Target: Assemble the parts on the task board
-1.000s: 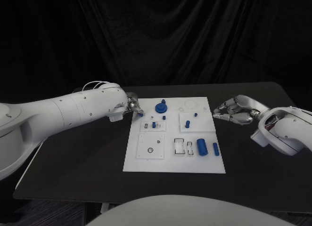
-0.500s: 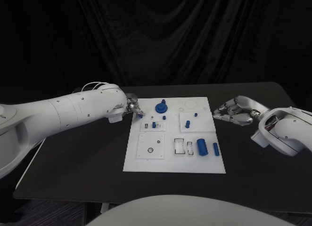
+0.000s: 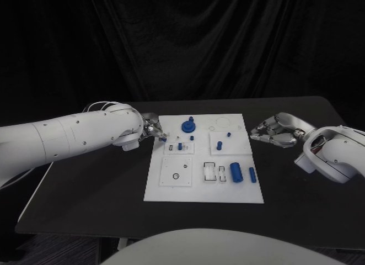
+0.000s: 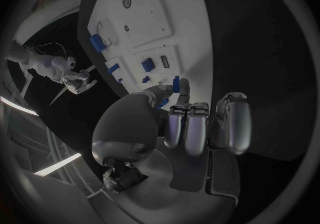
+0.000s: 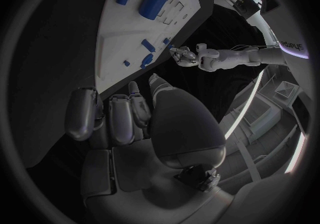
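Observation:
The white task board (image 3: 176, 187) lies mid-table, also seen in the left wrist view as the task board (image 4: 157, 10). My left hand (image 3: 151, 129) hovers at the board's far left corner and pinches a small blue part (image 4: 176, 83) between thumb and finger. A blue gear-like part (image 3: 187, 126), a short peg (image 3: 219, 146) and a small block (image 3: 180, 146) stand on the far half. A thick cylinder (image 3: 236, 171) and a slim cylinder (image 3: 252, 175) lie at the near right. My right hand (image 3: 274, 131) hangs off the board's right edge, fingers curled in on nothing.
The black table (image 3: 87, 193) has bare room to the left and right of the board. Its far edge meets a dark curtain. Empty recesses (image 3: 209, 171) sit in the board's near half.
My left arm has risen, and the hand with the small blue part has shifted slightly nearer along the board's left edge. The right hand has stayed put.

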You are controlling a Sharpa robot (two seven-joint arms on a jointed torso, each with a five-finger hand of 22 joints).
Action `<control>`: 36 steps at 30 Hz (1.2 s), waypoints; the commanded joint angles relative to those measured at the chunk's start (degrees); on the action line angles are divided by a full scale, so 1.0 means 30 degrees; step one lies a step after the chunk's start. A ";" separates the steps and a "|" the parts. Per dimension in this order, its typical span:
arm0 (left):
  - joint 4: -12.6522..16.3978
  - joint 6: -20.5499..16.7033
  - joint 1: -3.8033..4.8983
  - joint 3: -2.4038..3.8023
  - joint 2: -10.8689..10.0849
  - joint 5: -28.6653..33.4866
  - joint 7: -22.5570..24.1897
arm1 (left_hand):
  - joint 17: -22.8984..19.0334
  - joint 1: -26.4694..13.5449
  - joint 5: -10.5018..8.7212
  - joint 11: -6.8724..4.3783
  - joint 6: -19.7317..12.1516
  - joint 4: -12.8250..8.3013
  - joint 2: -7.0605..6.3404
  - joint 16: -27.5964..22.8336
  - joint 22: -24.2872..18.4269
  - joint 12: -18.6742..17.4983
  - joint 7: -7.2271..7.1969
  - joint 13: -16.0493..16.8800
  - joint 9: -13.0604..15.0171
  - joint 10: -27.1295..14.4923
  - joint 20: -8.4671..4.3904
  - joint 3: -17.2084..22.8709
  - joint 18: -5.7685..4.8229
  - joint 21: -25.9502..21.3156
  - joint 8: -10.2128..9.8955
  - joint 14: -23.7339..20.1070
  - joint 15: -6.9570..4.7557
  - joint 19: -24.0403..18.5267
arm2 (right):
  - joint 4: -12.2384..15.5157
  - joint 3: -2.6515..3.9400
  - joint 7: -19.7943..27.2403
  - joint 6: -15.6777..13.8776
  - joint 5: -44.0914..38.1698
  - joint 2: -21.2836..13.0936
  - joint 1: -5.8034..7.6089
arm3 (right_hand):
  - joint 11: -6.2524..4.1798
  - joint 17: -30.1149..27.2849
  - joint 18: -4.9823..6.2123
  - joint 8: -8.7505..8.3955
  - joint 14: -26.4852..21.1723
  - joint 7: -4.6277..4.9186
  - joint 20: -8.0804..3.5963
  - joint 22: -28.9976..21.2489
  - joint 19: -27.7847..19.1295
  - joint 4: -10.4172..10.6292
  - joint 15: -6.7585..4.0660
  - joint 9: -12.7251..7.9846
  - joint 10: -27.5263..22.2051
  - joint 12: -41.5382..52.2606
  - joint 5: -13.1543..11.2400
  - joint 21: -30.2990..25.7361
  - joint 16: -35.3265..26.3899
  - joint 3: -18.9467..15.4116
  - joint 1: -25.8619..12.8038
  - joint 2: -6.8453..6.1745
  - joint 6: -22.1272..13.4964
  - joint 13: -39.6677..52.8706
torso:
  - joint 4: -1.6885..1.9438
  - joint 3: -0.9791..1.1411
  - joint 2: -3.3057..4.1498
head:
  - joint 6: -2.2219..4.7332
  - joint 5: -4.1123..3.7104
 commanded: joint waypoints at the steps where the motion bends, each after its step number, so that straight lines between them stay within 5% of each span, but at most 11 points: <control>1: 0.0717 -0.1119 0.0081 0.0019 -0.0278 0.0039 -0.0329 | 0.5030 -0.0234 -0.0270 -0.0135 0.0466 -0.0703 0.0075 -0.0095 0.2907 0.0068 -0.0251 0.5031 -0.0053 0.2009 -0.0051 0.0838 0.0132 -0.0042 0.0095 0.2016 -0.0190 0.0036 | -0.0003 0.0013 -0.0401 0.0129 0.0049 -0.0014 -0.0051 | 0.0028 0.0671 0.0152 -0.0115 0.0156 0.0047 0.0018 0.3006 -0.0088 0.0037 0.0060 -0.0022 -0.0155 -0.0070 0.0085 -0.0079 -0.0119 0.0107 0.0171 0.0055 0.0119 -0.0016 | -0.0003 0.0022 -0.0014 | 0.0003 0.0022; 11: 0.1624 -0.0961 0.0089 0.0015 -0.0569 0.0039 -0.0629 | 0.5030 -0.0475 -0.0577 -0.0152 0.0508 -0.0523 0.0128 -0.0095 0.2891 0.0068 -0.0263 0.5031 -0.0123 0.2009 -0.0078 0.0865 0.0143 -0.0099 0.0070 0.2016 -0.0211 0.0020 | -0.0022 0.0012 -0.0438 0.0202 0.0055 0.0010 -0.0061 | 0.0028 0.0671 0.0152 -0.0115 0.0156 0.0047 0.0018 0.3006 -0.0088 0.0037 0.0060 -0.0022 -0.0155 -0.0070 0.0085 -0.0079 -0.0119 0.0107 0.0171 0.0055 0.0119 -0.0016 | 0.0006 0.0003 0.0009 | 0.0003 -0.0004; 36: 0.0768 0.0192 -0.0212 0.0013 0.0351 0.0043 -0.0552 | 0.5030 -0.0637 -0.0745 -0.0162 0.0531 -0.0355 0.0260 -0.0095 0.2825 0.0068 -0.0260 0.5031 -0.0179 0.2009 -0.0091 0.0897 0.0177 -0.0230 0.0046 0.2016 -0.0223 -0.0059 | 0.0042 0.0011 -0.0497 0.0376 0.0056 -0.0002 -0.0126 | 0.0032 0.0647 0.0165 -0.0118 0.0142 0.0048 0.0021 0.2985 -0.0116 0.0067 0.0064 -0.0029 -0.0231 -0.0126 0.0091 -0.0151 -0.0145 0.0104 0.0153 0.0055 0.0130 -0.0104 | -0.0001 -0.0001 0.0005 | 0.0003 0.0078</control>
